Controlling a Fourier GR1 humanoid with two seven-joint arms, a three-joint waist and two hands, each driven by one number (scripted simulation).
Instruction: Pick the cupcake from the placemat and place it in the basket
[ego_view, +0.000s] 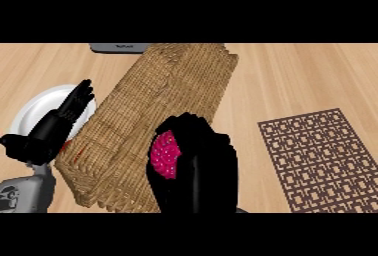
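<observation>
The right hand (199, 165) is curling round the pink cupcake (165, 155) over the near end of the basket (166, 95). The left hand (55, 127) is resting open over a white plate (33, 107). The placemat (321, 157) is lying on the desk (295, 75) at right.

Wooden counter (295, 75) — basket (162, 100), placemat (325, 160), plate (37, 107)

A light wood-grain counter (295, 75) in the background, planks running sideways, evenly lit with soft shadows. A grey appliance (122, 47) pokes in at the counter's far edge, left of centre.
</observation>
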